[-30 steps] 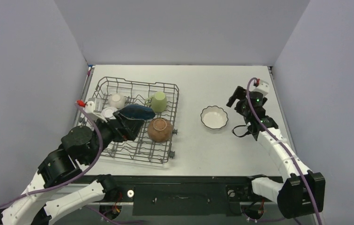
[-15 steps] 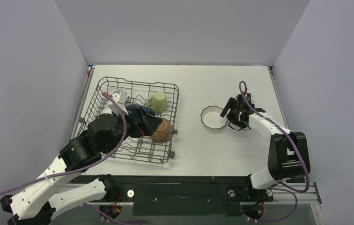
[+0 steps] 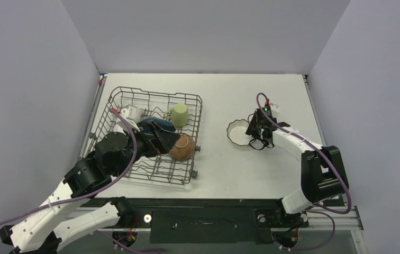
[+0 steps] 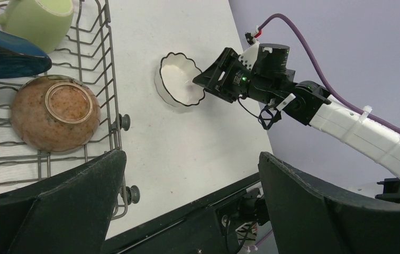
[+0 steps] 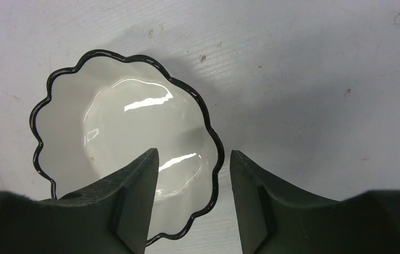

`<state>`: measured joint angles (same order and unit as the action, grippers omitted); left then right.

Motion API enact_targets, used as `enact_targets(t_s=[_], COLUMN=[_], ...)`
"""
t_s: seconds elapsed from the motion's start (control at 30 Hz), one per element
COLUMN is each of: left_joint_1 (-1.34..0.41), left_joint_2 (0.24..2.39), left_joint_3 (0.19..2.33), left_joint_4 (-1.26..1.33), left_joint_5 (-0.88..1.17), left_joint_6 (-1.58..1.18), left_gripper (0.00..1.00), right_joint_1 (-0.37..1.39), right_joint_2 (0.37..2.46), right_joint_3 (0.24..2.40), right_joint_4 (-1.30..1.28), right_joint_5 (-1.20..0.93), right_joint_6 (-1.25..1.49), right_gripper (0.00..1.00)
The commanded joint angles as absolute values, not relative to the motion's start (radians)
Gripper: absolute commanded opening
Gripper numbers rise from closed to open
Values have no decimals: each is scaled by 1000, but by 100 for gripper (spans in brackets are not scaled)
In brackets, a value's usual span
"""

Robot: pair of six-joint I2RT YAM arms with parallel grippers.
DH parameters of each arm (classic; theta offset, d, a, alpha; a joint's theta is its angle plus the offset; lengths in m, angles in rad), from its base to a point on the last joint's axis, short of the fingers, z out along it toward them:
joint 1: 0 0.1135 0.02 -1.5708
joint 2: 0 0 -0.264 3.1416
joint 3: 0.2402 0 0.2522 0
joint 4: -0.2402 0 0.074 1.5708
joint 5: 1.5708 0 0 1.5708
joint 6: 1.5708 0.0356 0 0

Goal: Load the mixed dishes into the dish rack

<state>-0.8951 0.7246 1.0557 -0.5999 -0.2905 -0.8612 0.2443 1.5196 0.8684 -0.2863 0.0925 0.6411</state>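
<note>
Right pincer (image 5: 193, 154) reached scalloped bowl (image 5: 118, 121) on pale table (image 5: 319, 79) (lilac walls (image 3: 203, 32)).

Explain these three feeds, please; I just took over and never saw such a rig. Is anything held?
Two robot arms are bolted at the near edge of the table. The overhead picture looks down from behind them; the other two come from wrist cameras, so the dark prongs at the bottom are that arm's own fingers. The dish rack holds a brown bowl, a green mug and a blue dish. The left end effector hangs open and empty over it. The right end effector straddles the rim of the white scalloped bowl on the table, one finger inside, one outside, jaws apart; nothing is gripped yet.
</note>
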Motion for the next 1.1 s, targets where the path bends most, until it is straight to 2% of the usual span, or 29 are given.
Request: enact_targets(t_s=[0.0, 0.3, 0.5, 0.93, 1.07], left_joint_1=[-891, -891, -891, -890, -890], left_joint_2=[704, 687, 680, 692, 694], left_joint_3=[1050, 1046, 1044, 1049, 1053], left_joint_4=[-557, -566, -565, -553, -552], left_joint_5=[-287, -293, -293, -277, -276], left_joint_6=[-871, -859, -855, -841, -839], left_gripper=[96, 96, 96, 96, 96], right_joint_1=[253, 277, 291, 299, 300], right_joint_2=[1544, 1582, 1595, 1657, 1641], right_joint_3=[900, 902, 891, 889, 878], right_joint_4=[-272, -260, -230, -185, -173], right_joint_5=[180, 206, 199, 195, 198], right_joint_6=[634, 631, 630, 636, 640], right_gripper=[48, 42, 32, 25, 13])
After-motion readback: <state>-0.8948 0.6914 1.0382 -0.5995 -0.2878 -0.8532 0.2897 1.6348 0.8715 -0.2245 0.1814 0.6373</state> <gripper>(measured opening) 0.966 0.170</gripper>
